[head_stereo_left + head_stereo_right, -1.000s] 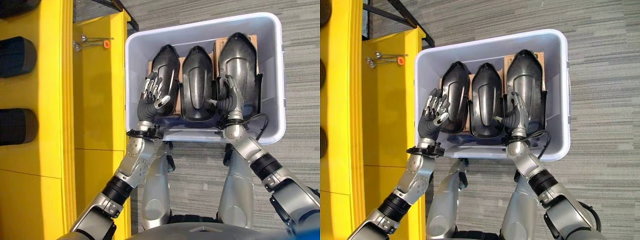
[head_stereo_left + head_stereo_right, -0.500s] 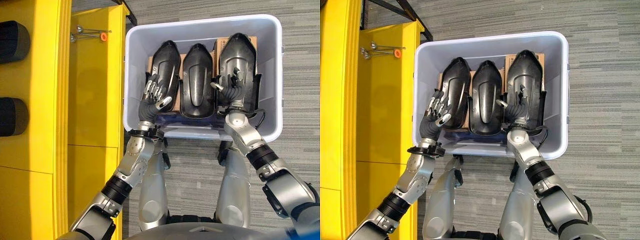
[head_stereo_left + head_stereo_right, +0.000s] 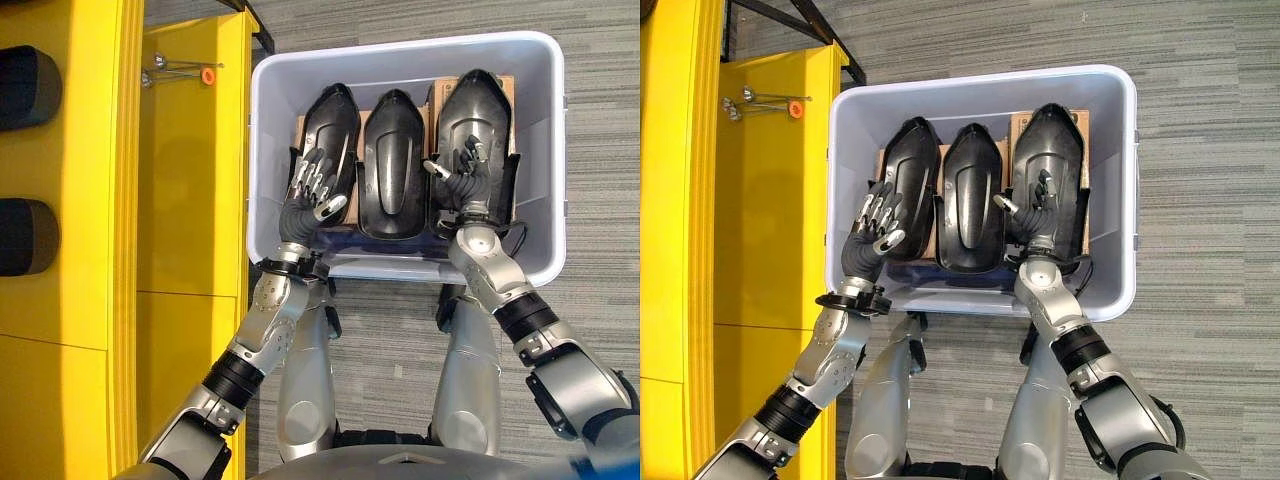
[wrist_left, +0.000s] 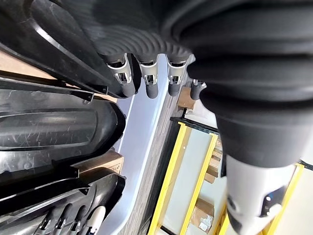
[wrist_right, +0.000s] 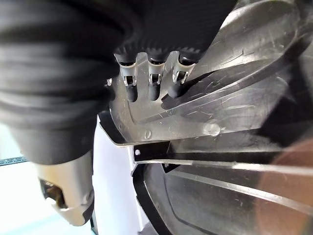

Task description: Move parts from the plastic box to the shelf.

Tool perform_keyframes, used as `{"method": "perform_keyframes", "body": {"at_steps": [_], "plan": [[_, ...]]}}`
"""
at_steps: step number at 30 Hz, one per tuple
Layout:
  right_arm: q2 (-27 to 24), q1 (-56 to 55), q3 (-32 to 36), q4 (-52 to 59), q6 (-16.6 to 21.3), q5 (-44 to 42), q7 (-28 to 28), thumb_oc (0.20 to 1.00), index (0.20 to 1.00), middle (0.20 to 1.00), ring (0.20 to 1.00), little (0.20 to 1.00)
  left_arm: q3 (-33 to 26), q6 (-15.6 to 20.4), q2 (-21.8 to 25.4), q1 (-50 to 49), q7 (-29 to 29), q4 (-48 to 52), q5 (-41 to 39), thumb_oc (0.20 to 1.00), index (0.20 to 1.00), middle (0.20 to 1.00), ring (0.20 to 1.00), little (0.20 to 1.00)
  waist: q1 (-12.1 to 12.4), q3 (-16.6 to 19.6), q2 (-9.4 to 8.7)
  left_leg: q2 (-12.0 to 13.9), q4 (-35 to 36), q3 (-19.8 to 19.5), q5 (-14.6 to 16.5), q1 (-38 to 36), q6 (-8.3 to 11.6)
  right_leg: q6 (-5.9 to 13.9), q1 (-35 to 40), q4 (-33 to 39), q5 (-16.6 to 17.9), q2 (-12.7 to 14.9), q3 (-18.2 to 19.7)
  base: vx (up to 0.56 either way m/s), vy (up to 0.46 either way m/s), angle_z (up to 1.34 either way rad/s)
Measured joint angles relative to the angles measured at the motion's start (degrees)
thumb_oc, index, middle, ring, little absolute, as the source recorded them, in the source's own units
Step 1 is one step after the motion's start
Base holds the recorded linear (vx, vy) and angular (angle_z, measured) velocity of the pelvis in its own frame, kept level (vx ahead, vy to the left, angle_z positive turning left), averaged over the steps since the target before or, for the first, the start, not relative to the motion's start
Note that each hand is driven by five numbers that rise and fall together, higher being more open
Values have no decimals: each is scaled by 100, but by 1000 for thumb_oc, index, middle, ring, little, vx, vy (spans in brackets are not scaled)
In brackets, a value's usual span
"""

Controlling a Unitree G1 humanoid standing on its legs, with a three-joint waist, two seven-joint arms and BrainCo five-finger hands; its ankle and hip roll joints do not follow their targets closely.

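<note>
Three black moulded parts stand side by side in the pale plastic box (image 3: 400,48): a left part (image 3: 335,115), a middle part (image 3: 392,150) and a right part (image 3: 478,105). My left hand (image 3: 312,190) is open at the near end of the left part, its fingers (image 4: 149,81) relaxed along that part's outer side. My right hand (image 3: 465,180) lies open on the right part, fingers (image 5: 151,83) straight on its glossy surface (image 5: 234,98), thumb spread toward the middle part. Cardboard shows behind the parts.
The yellow shelf (image 3: 190,180) stands just left of the box. Two black parts (image 3: 25,75) (image 3: 25,235) lie on its far left level. Metal pins with an orange cap (image 3: 185,70) rest near its far end. Grey carpet surrounds the box.
My right hand has slid farther up onto the right part, with its fingers spread flatter. The left hand has barely moved. The camera has shifted slightly.
</note>
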State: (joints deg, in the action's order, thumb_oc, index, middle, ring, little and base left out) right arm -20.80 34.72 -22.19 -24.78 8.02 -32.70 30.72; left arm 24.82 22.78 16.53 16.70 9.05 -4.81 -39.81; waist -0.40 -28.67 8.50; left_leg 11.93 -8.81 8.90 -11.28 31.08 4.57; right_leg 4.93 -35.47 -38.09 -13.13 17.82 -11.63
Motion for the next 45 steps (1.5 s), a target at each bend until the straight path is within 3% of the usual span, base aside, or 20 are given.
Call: {"method": "perform_keyframes", "body": {"at_steps": [10, 23, 27, 35, 37, 45], "plan": [[261, -419, -134, 438, 329, 175, 3, 1000, 1000, 1000, 1000, 1000, 58, -3, -1, -13, 23, 8, 108, 1000, 1000, 1000, 1000, 1000, 6, -3, 3, -6, -2, 5, 12, 4, -4, 3, -2, 15, 0, -1, 6, 0, 0, 0], [63, -781, 123, 1427, 737, 2911, 1687, 1000, 1000, 1000, 1000, 1000, 303, 51, -22, -4, 374, 55, 345, 1000, 1000, 1000, 1000, 1000, -188, -53, 64, -104, 4, 294, 71, -132, -62, 138, -1, 225, 152, 36, 303, 5, 66, -7], [-86, -813, 106, 1759, 707, 3681, 1893, 1000, 1000, 1000, 1000, 1000, 337, 127, -22, -59, 450, 126, 339, 1000, 1000, 1000, 1000, 1000, -267, -57, 76, -118, 58, 388, 75, -269, -68, 144, 20, 225, 156, 36, 401, 14, 75, -11], [-435, -1560, 158, 1654, 285, 3269, 1985, 1000, 1000, 1000, 1000, 1000, 334, 306, -33, -266, 508, 133, 339, 1000, 1000, 1000, 1000, 1000, -387, -76, 137, -126, 144, 479, 89, -335, -97, 156, -9, 233, 166, 31, 478, -1, 22, -3], [-388, -1659, 102, 1464, 117, 3046, 1793, 1000, 1000, 1000, 1000, 1000, 335, 335, -34, -252, 508, 133, 337, 1000, 1000, 1000, 1000, 1000, -402, -77, 140, -127, 180, 487, 77, -357, -95, 156, -7, 237, 165, 26, 478, 0, 0, 0], [-384, -1132, -100, 488, -141, 2710, 1519, 1000, 1000, 1000, 1000, 1000, 349, 393, -35, -184, 203, 128, 289, 1000, 1000, 1000, 1000, 1000, -335, -77, 140, -126, 200, 483, 55, -382, -86, 154, 2, 225, 166, 22, 479, 11, -2, 0]]}}
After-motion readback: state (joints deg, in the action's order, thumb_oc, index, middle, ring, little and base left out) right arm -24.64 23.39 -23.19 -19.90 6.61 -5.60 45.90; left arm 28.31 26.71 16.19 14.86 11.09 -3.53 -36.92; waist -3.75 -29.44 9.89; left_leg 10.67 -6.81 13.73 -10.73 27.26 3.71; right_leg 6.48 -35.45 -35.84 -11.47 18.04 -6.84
